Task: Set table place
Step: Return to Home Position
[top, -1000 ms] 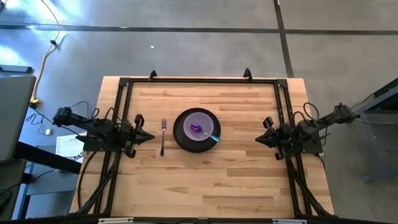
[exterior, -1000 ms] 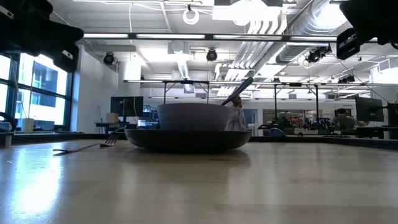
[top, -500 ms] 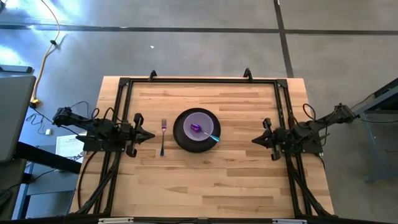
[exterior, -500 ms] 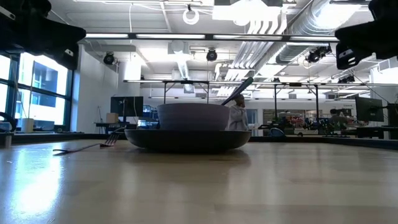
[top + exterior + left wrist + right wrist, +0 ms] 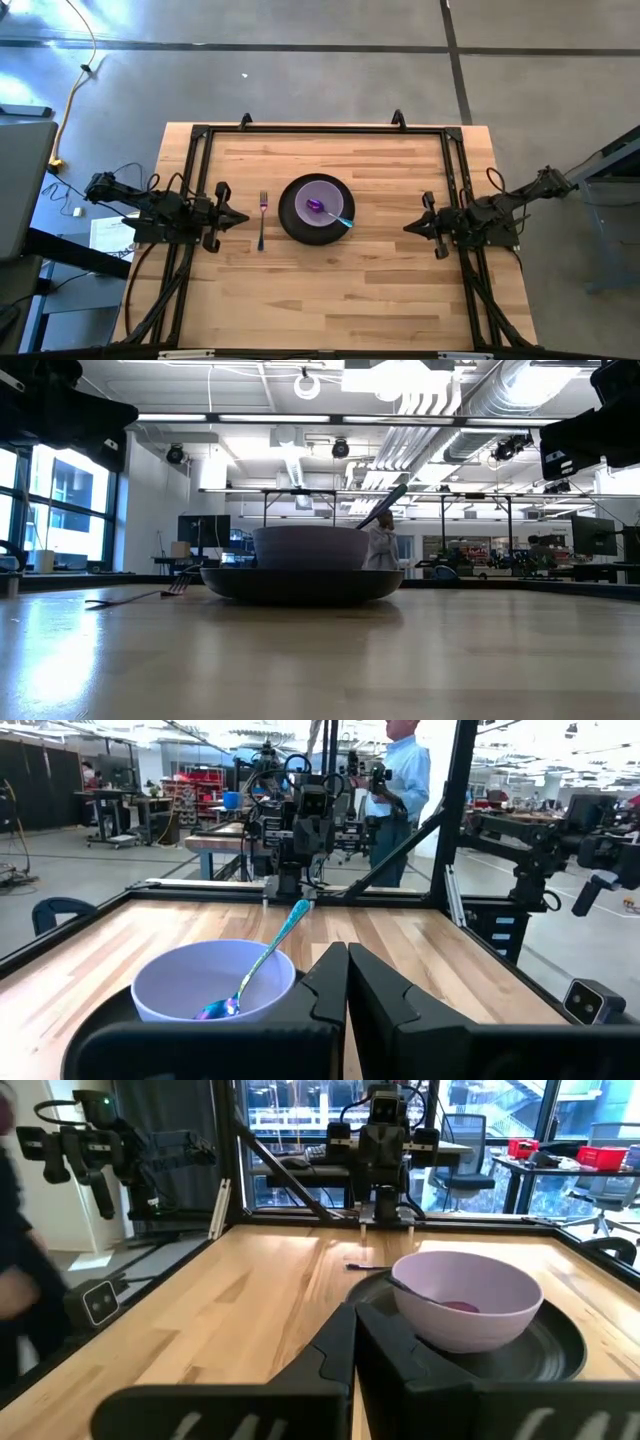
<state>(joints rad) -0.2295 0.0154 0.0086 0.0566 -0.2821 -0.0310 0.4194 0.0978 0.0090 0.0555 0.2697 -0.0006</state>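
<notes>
A dark grey round plate [image 5: 290, 216] lies at the middle of the light wood table [image 5: 330, 290]. A lavender bowl [image 5: 320, 195] stands on it, and it shows in the right wrist view [image 5: 470, 1295]. A spoon [image 5: 335, 216] with a purple head and teal handle lies in the bowl, its handle leaning on the rim toward the right. A small fork [image 5: 262, 222] lies flat on the table left of the plate. My left gripper [image 5: 244, 219] is shut and empty at the left edge. My right gripper [image 5: 407, 226] is shut and empty at the right edge.
A black metal rail frame [image 5: 320, 129] edges the table. Bare wood lies in front of and behind the plate. A person [image 5: 400, 780] stands in the room beyond the right arm, seen in the left wrist view.
My right gripper has gone a little toward the plate, away from the table's right edge. The plate, bowl, spoon and fork have kept still.
</notes>
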